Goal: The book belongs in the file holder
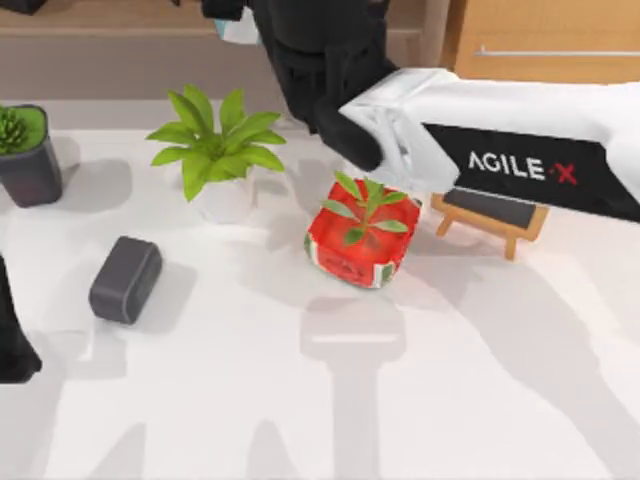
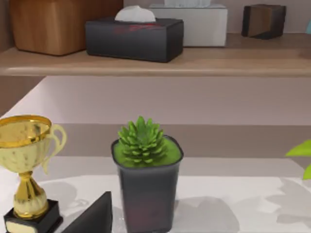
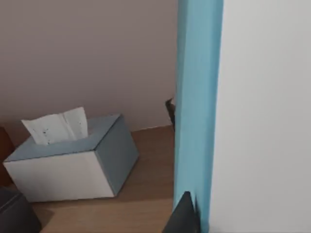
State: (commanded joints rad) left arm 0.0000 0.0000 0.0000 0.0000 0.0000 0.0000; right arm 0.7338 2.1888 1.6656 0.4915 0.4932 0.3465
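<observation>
In the right tool — flat, light-blue book.

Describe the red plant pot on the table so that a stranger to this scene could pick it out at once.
Start from the white table in the top view and find the white arm marked AGILE-X reaching in from the right. Just below its wrist stands the red plant pot, between the white-potted leafy plant and the small wooden easel. It is the table's one red thing, holding a thin green sprig.
</observation>
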